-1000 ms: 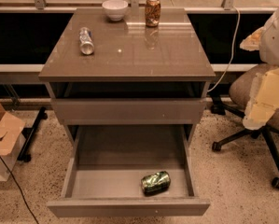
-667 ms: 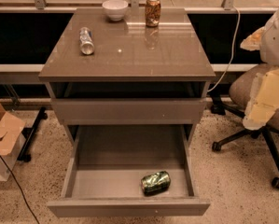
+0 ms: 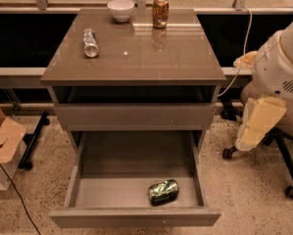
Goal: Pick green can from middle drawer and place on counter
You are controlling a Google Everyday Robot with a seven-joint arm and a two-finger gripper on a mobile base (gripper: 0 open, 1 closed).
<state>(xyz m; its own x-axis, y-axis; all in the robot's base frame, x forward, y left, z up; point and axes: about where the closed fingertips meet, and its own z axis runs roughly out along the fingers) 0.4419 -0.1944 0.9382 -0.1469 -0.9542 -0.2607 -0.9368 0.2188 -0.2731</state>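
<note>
The green can lies on its side, dented, on the grey floor of the open middle drawer, near its front right corner. The counter is the glossy grey-brown top of the cabinet. My gripper hangs at the far right beside the cabinet, below the white arm. It is level with the closed drawer front, well to the right of and above the can, and touches nothing.
On the counter stand a white bowl and an orange-brown can at the back, and a silver can lies at the left. An office chair base is behind the arm. A cardboard box sits on the floor at the left.
</note>
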